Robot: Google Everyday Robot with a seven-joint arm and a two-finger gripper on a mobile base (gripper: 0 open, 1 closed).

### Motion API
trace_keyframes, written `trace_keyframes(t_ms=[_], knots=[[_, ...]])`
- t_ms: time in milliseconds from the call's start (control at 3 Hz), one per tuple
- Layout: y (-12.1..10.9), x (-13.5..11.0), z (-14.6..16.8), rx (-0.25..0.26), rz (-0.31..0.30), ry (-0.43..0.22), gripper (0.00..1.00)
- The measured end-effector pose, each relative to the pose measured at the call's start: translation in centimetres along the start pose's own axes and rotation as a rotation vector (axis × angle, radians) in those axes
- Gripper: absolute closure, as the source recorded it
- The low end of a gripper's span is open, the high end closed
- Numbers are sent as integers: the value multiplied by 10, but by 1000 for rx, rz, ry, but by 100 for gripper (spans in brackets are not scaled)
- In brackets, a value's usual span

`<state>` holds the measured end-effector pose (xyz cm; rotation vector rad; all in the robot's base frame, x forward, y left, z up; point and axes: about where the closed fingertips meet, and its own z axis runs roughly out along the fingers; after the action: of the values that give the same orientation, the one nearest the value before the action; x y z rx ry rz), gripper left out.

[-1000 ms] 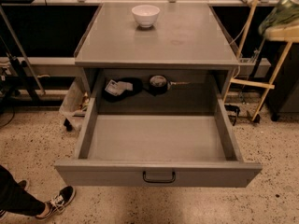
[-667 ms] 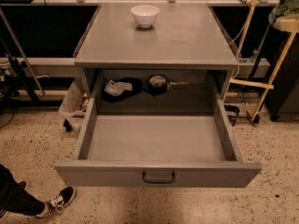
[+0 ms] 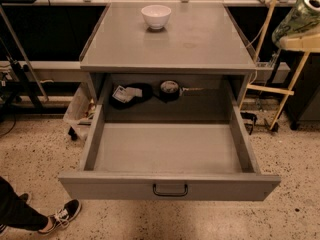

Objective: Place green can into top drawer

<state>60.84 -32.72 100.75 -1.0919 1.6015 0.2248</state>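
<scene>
Speckled floor surrounds the desk (image 3: 200, 39), whose drawer (image 3: 170, 151) stands pulled fully out. My tool (image 3: 299, 39) is at the upper right edge, pinching the can (image 3: 299, 15) in the air, well apart from the drawer. The can now shows further into view than a moment ago. I judge this as the carry step: the can must next travel left and down over the drawer.

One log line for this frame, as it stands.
gripper: upper right, holding green can aloft | top drawer: open, can not yet inside | white bowl: on tabletop
</scene>
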Motion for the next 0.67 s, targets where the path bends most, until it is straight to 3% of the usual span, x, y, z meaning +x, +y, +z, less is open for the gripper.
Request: trace_keyframes(t_ms=[333, 667], knots=[[77, 80, 50, -270, 150, -19, 100], [181, 183, 113, -562, 328, -29, 100]])
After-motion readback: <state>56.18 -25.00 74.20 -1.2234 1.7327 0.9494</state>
